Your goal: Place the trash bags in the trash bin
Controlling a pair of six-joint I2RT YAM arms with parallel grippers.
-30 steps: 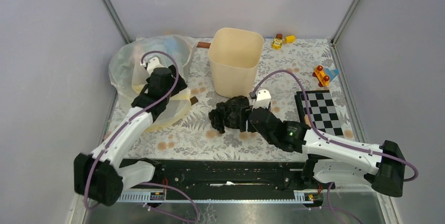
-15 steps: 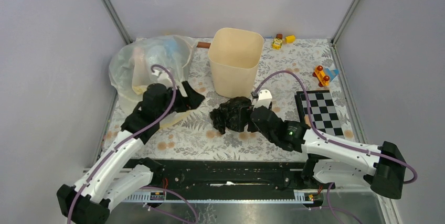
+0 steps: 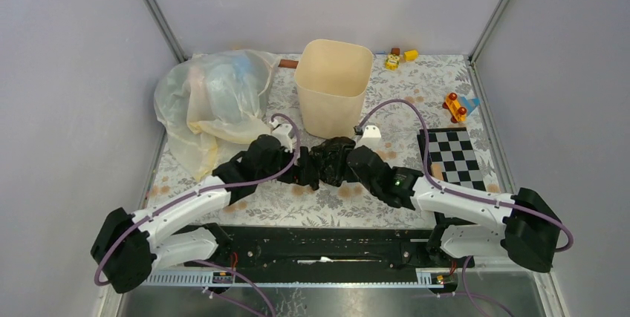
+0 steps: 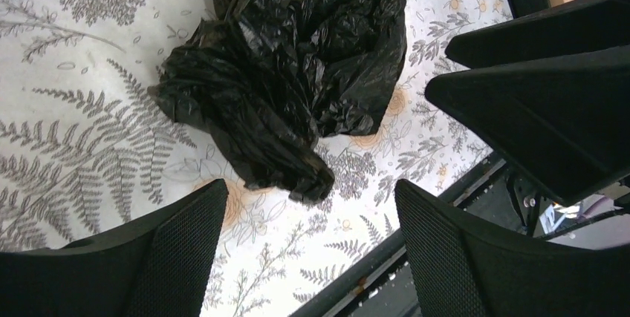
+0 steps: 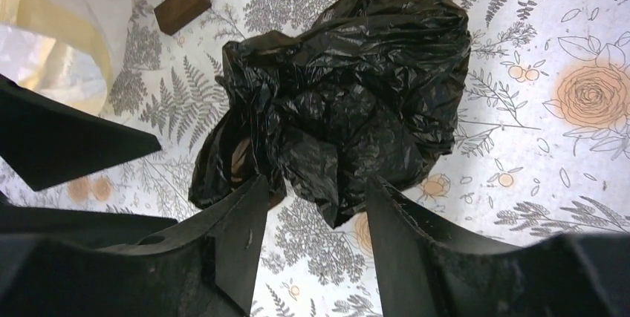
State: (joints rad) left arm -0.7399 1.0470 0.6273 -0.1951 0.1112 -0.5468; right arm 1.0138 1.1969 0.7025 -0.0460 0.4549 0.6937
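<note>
The black trash bag (image 3: 332, 158) lies crumpled on the flowered tablecloth just in front of the cream-beige trash bin (image 3: 333, 85), which stands upright. My left gripper (image 3: 303, 171) is open at the bag's left side; in the left wrist view (image 4: 308, 209) the bag (image 4: 297, 57) lies just ahead of its jaws. My right gripper (image 3: 352, 162) is open at the bag's right side; in the right wrist view (image 5: 312, 194) a low fold of the bag (image 5: 349, 94) hangs between the fingertips. Neither gripper holds anything.
A translucent whitish-yellow bulging bag (image 3: 212, 102) lies at the back left. A small brown block (image 5: 182, 5) lies left of the black bag. A checkerboard (image 3: 453, 157) lies at the right, with small toys (image 3: 457, 105) behind it and more (image 3: 397, 57) beside the bin.
My left arm has swung right, from over the translucent bag down to the black bag's left side. My right gripper has edged closer to the black bag.
</note>
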